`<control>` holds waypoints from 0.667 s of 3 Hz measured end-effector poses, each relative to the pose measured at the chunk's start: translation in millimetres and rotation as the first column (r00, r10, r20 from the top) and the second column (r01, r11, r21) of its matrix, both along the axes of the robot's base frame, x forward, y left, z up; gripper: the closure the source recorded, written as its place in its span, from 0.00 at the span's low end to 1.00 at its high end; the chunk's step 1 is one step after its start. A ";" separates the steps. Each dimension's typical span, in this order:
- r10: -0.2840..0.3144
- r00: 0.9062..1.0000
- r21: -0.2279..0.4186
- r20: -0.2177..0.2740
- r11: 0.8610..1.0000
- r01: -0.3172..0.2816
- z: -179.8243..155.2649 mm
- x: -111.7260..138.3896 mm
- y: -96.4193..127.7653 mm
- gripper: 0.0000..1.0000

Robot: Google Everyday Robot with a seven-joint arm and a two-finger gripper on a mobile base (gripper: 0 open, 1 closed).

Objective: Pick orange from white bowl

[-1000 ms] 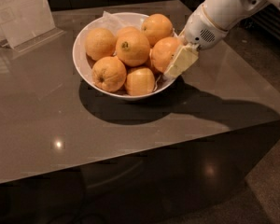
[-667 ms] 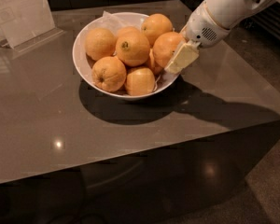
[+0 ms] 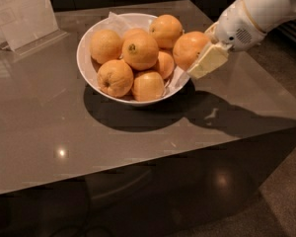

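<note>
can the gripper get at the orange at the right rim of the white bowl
Likely yes: the gripper already looks closed on that orange above the white bowl at its right rim, with nothing between them.

My end effector (image 3: 192, 64), matt cream plastic, sits near the desk's (image 3: 54, 117) far right edge, clamped on the orange (image 3: 187, 43) (smooth, softly shiny skin). The white bowl (image 3: 84, 65) is glossy; the grey desk is polished and reflective.

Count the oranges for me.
7. Six oranges in the white bowl: back-left, back-right, centre, middle-right, front-left, front. One, the orange, in the gripper at the bowl's right rim. More may hide beneath.
</note>
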State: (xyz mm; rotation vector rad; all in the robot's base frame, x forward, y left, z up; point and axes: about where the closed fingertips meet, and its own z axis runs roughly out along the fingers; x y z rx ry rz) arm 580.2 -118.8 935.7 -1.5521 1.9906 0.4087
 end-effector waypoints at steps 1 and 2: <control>0.024 1.000 0.093 -0.014 0.995 -0.023 13.7 -33.8 -13.0 1.00; 0.027 1.000 0.154 -0.003 0.988 -0.026 28.4 -64.2 -25.2 1.00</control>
